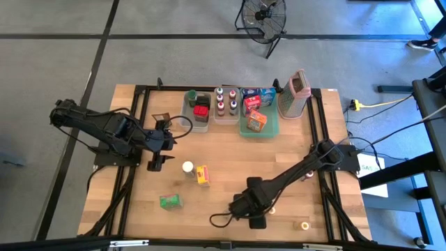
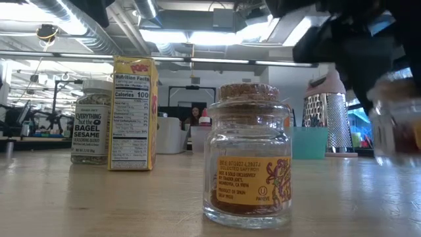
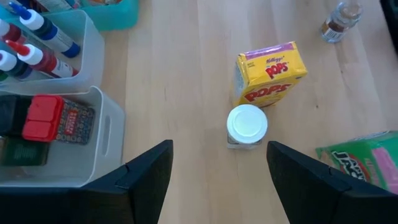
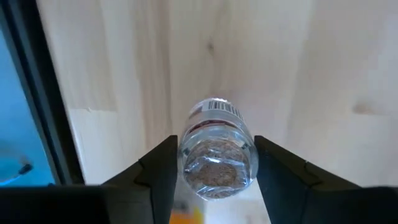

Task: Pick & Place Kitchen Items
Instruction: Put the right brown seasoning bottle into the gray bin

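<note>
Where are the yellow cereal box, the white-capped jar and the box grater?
yellow cereal box [image 3: 272, 71], left wrist view, on its printed front.
white-capped jar [image 3: 247, 122], left wrist view, on its cap.
box grater [image 1: 295, 95], high view, on its metal face.

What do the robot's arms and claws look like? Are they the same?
Yes, they match. Both arms are black, thin and jointed, with black cables looping off them. The left claw has two flat, dark, wedge-shaped fingers. The right claw has the same dark pair. No stickers or markings show on them.

Taking the cereal box [image 1: 203, 175] as landmark: seasoning jar [image 1: 187, 167] just left, snack packet [image 1: 169, 201] nearer the counter's [image 1: 230, 150] front-left, tubs [image 1: 197, 110] behind.
</note>
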Controlling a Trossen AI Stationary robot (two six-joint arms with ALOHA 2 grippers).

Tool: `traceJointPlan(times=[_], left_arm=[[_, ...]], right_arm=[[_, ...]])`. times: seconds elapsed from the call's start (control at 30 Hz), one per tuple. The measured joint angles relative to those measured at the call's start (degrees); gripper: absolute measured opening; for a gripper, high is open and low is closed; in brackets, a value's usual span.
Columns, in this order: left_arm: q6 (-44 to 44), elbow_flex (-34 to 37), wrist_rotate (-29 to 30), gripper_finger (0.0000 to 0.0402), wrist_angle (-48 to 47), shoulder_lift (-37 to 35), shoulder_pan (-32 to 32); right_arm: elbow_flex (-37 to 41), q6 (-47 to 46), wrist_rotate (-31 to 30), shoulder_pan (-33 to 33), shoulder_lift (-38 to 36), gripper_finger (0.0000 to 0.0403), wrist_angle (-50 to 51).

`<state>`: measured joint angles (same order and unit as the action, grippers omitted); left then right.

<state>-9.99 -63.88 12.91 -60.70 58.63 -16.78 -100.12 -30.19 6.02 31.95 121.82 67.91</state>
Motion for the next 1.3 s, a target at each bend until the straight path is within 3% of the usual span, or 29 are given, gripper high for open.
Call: traceJointPlan(times=[0.2,0.43,0.93,1.13,1.3], left_arm=[[-2.72,0.00,-1.89,0.0255,0.96,0.00,0.00],[-5.79,0.00,-4.05,0.0255,0.95,0.00,0.00],[-15.62,0.00,-5.32,0.0255,0.47,0.00,-5.75],[-19.77,0.00,-3.00,0.0255,0.47,-0.01,-8.67],[-22.34,0.00,2.61,0.0255,0.50,0.00,-9.88]], right_arm=[[-4.80,0.60,-1.49,-1.91,-0.02,0.0183,8.49],[-9.17,3.84,-2.87,-4.85,-0.09,0.0183,11.70],[-25.36,21.67,-7.56,-17.96,-0.09,0.0183,14.15],[-28.51,28.80,-7.56,-22.83,-0.11,0.0183,12.39],[-29.08,33.09,-7.54,-24.47,-0.11,0.0183,10.55]])
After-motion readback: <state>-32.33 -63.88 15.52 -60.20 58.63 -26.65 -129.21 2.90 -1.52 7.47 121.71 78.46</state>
